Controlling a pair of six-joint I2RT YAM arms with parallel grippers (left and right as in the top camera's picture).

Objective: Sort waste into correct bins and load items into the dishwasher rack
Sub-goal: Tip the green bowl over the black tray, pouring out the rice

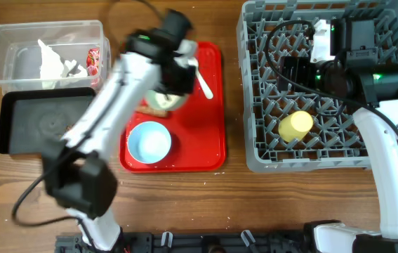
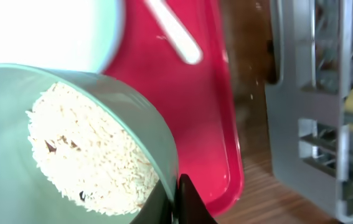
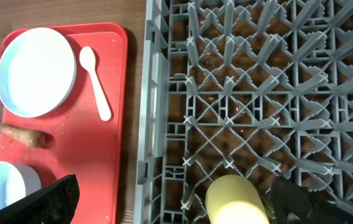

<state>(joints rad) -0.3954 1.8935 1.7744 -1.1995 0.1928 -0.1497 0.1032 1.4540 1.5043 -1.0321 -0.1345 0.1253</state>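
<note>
My left gripper [image 2: 179, 202] is shut on the rim of a pale green bowl [image 2: 101, 112] holding white rice-like crumbs [image 2: 89, 149], lifted and tilted over the red tray [image 1: 209, 133]. The pale blue plate [image 3: 36, 71] lies at the tray's far end, and the brown carrot-shaped stick [image 3: 27, 137] and a pale blue bowl [image 1: 149, 140] lie nearer. My right gripper [image 3: 176, 208] is wide open and empty above the grey dishwasher rack [image 1: 255, 105]. The yellow cup [image 1: 295, 126] lies on its side in the rack. The clear tub [image 1: 2, 67] holds the white scrap [image 1: 51, 63] and red wrapper [image 1: 93, 60].
The black tray [image 1: 41, 123] sits in front of the clear tub at the left. A white spoon [image 1: 204, 81] lies on the red tray's right side. A strip of bare wood [image 1: 232, 105] separates the red tray and the rack.
</note>
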